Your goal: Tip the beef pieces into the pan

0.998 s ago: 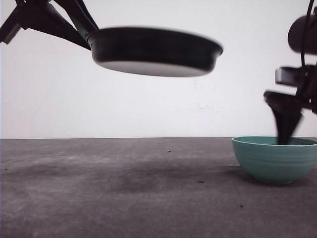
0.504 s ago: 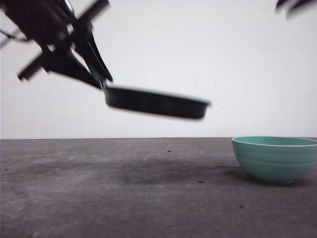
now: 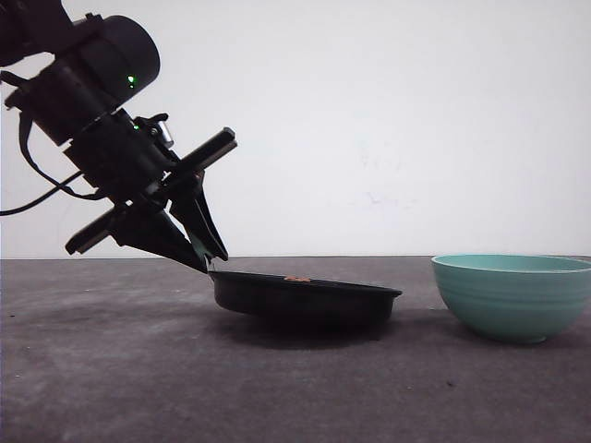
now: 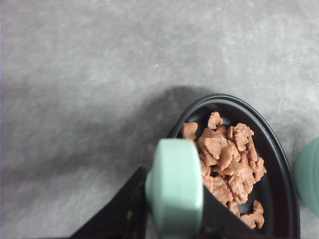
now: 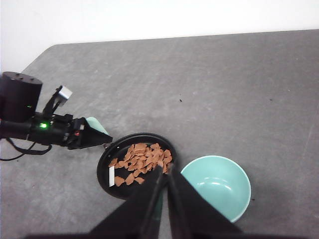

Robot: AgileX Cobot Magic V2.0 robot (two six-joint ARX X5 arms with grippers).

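Left claw (image 3: 199, 249) gripping pan (image 3: 305, 297) handle, beef pieces (image 5: 142, 162) inside, teal bowl (image 3: 512, 295) right on bench (image 3: 138, 369), right claw (image 5: 164, 172) closed, empty.

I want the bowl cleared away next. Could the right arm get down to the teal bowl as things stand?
Probably yes. The right hand hangs above the table with the teal bowl below it and nothing over its open, empty top. The pan and the left hand sit off to one side, apart from the bowl.

Bare table (image 3: 111, 369) left of the pan (image 3: 305, 300); right, the bowl (image 3: 512, 295) stands near, narrow gap between
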